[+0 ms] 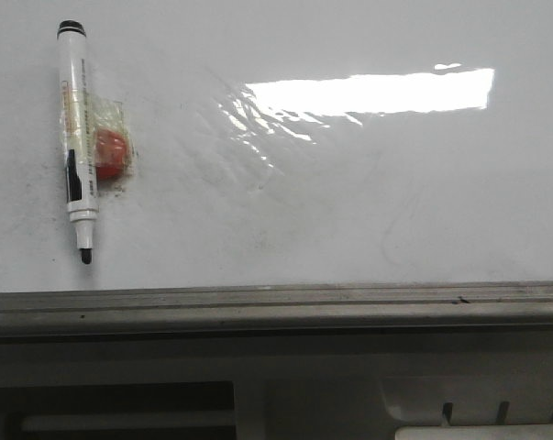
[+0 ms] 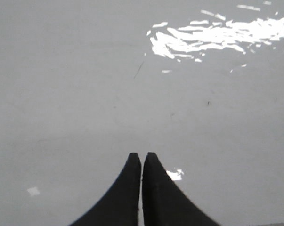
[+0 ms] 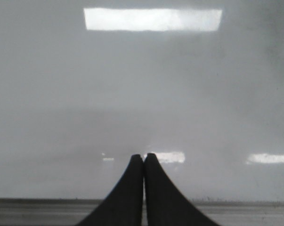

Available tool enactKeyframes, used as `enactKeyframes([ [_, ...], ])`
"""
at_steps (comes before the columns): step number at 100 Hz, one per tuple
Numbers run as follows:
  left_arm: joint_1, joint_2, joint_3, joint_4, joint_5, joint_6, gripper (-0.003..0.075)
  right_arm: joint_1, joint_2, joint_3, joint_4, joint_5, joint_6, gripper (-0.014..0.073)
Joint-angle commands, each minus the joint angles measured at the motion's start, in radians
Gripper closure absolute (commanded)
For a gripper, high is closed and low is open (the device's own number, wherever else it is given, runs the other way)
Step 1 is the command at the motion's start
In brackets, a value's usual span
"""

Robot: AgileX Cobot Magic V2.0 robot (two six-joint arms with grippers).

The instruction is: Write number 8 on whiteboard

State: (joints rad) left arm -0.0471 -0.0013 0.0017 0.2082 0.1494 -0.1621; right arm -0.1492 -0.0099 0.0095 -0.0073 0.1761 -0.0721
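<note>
The whiteboard [image 1: 349, 211] carries only faint grey smudges and glare; no drawn figure shows on it. A marker pen [image 1: 78, 137] lies at its far left beside a red magnet [image 1: 111, 153]. The left gripper [image 2: 142, 157] and the right gripper [image 3: 143, 157] both have their fingers pressed together, holding nothing.

Lighting: a bright rectangular glare patch [image 1: 372, 92] from overhead light sits in the upper middle to right of my field, its left end broken into rippled streaks. Below the glossy white area, a grey metal strip [image 1: 276, 307] spans my full front view. Beneath it lies a dark recess [image 1: 111, 399] at left and pale moulded housing [image 1: 478, 403] at right.
</note>
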Motion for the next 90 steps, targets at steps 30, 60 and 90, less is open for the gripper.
enactKeyframes([
  [30, 0.000, -0.031, 0.032, 0.002, -0.197, -0.006, 0.0741, -0.007, -0.020, -0.008, 0.059, -0.140, -0.004, 0.0657],
  [60, 0.000, -0.031, 0.030, -0.035, -0.413, -0.014, 0.0741, -0.007, 0.106, -0.085, 0.150, -0.097, -0.004, 0.0657],
  [90, 0.000, -0.003, -0.070, -0.118, -0.291, -0.021, 0.0741, 0.008, 0.231, -0.251, 0.162, 0.085, -0.010, 0.0657],
])
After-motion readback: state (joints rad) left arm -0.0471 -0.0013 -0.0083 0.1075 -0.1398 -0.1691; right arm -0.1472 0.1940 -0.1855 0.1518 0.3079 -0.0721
